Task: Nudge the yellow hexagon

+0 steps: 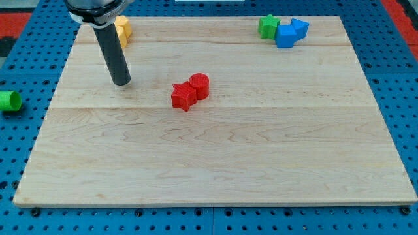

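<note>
Camera view: your tip (pixel 121 82) sits just below the yellow hexagon (pixel 122 30) w/ a gap; push toward view's top. No gripper fitted, so no jaw state.

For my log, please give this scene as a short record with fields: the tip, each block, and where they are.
tip: my tip on the board, below the yellow block, apart from it
yellow block: top left, partly hidden behind the rod
red pair: star touching cylinder, centre
green block: top right, beside blue blocks
green cylinder: off the board, left
</note>
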Controlling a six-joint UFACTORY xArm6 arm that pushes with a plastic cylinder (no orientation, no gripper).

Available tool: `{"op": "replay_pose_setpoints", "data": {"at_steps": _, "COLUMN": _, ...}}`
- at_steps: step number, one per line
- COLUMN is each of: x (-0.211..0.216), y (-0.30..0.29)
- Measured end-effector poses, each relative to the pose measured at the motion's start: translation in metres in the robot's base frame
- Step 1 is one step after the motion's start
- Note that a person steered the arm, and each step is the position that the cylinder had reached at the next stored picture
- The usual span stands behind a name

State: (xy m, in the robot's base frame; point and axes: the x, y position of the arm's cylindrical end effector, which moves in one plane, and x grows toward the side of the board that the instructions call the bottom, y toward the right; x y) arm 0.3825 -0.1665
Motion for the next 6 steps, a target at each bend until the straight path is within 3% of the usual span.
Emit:
{"op": "replay_pose_setpoints", "data": {"at_steps": 1, "x": 0.002, "y": -0.002}}
{"op": "replay_pose_setpoints", "data": {"at_steps": 2, "x": -0.031, "y": 0.013}}
{"op": "replay_pose_setpoints", "data": {"at_steps": 3, "x": -0.129, "y": 0.046}}
{"op": "replay_pose_setpoints", "data": {"at_steps": 4, "x": -0.189, "y": 0.035}}
{"op": "replay_pose_setpoints", "data": {"at_steps": 5, "x": -0.189, "y": -0.055}}
{"op": "replay_pose_setpoints", "data": {"at_steps": 6, "x": -0.164, "y": -0.060}}
